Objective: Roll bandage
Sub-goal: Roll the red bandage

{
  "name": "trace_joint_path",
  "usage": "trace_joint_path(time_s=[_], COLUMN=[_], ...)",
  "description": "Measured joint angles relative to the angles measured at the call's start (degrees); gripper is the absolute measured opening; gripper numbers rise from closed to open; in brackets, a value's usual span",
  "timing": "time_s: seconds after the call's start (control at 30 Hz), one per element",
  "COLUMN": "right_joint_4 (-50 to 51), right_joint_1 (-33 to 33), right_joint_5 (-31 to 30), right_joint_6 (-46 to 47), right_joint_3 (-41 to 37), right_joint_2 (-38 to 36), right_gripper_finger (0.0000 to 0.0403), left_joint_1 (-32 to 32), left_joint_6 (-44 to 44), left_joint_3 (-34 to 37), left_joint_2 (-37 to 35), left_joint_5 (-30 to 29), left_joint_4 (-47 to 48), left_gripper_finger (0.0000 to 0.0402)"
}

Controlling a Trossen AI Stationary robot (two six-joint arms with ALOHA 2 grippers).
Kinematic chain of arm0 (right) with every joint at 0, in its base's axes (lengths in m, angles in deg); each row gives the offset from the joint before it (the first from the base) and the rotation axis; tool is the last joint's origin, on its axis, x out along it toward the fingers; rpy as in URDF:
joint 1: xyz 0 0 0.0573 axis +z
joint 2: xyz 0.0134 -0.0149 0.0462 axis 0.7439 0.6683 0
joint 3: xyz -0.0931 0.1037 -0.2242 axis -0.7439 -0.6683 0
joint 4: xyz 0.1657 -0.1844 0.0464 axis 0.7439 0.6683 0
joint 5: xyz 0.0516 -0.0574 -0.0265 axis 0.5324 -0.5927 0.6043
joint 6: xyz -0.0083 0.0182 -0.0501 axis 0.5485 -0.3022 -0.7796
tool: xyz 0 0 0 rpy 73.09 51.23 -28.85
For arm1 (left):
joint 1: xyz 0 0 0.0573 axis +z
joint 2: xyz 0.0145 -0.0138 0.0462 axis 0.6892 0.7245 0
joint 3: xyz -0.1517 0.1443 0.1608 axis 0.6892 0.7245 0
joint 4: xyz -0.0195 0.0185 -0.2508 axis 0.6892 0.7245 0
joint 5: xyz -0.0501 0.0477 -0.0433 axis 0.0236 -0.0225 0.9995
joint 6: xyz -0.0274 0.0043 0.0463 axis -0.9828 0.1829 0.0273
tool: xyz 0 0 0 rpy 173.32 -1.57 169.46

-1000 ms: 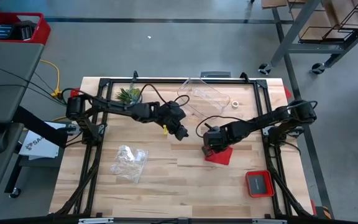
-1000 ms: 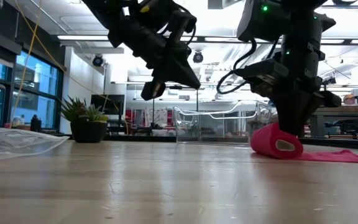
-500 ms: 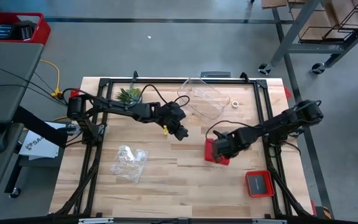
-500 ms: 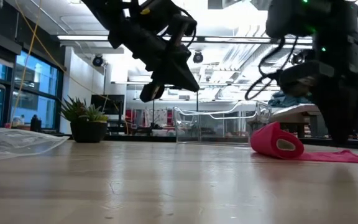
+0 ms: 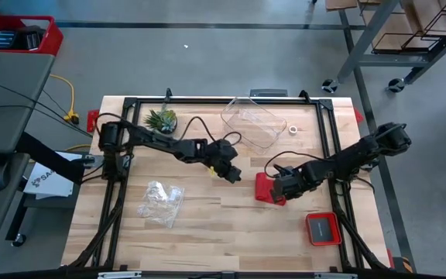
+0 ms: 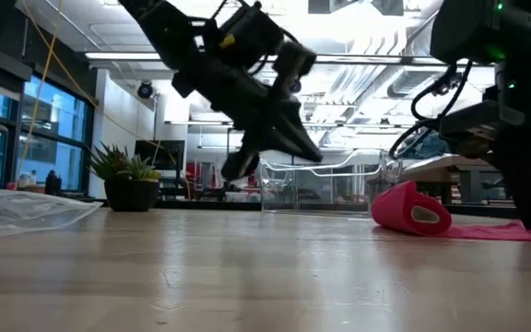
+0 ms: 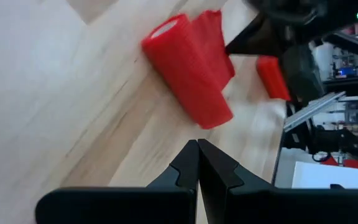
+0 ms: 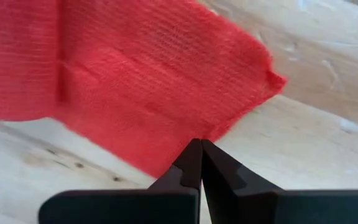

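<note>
Red bandage unmoved, closed left gripper nearer, closed right gripper beside it.

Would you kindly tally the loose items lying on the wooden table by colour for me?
Red: 2, the half-rolled red cloth bandage and the small square red tray with a dark inside.
Clear: 2, the clear plastic box and the crumpled clear plastic bag.
Green: 1, the small potted green plant.
White: 1, the small white tape ring.
Total: 6.
</note>
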Motion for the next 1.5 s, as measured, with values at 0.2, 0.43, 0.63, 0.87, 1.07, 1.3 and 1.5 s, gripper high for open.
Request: trace_joint_path(time_s=[0.2, 0.43, 0.63, 0.87, 1.07, 1.3, 1.5], right_joint_4=[-0.84, -0.36, -5.32, -6.59, -7.03, -7.24, -4.7], right_joint_1=[0.0, 0.0, -0.37, -0.37, -0.37, -0.37, -0.33], right_joint_5=[-1.47, -3.08, -3.31, -3.05, -3.01, -3.01, -5.7], right_joint_6=[-0.22, 0.3, 3.97, 5.15, 5.18, 5.2, 5.2], right_joint_3=[0.01, 0.01, -3.04, -3.34, -3.35, -3.4, -3.0], right_joint_2=[0.03, 0.04, -0.09, -0.06, 0.0, 0.04, -2.5], right_gripper_finger=[0.0, 0.0, 0.0, 0.0, 0.0, 0.0, 0.0], left_joint_1=[-0.03, 0.16, -0.28, -1.61, -1.54, -1.8, -2.1], left_joint_6=[-2.45, -3.16, -2.87, -2.75, -0.47, 2.69, 4.74], left_joint_3=[0.02, -0.4, -4.82, -12.1, -17.59, -21.64, -25.24], left_joint_2=[3.67, 5.77, 10.71, 15.58, 18.18, 19.27, 20.75], left_joint_5=[-0.91, -1.34, 0.5, 0.41, -2.54, -5.4, -1.87], left_joint_4=[-2.03, -5.63, -4.92, -1.39, 3.87, 10.45, 4.61], left_gripper_finger=[0.0, 0.0, 0.0, 0.0, 0.0, 0.0, 0.0])
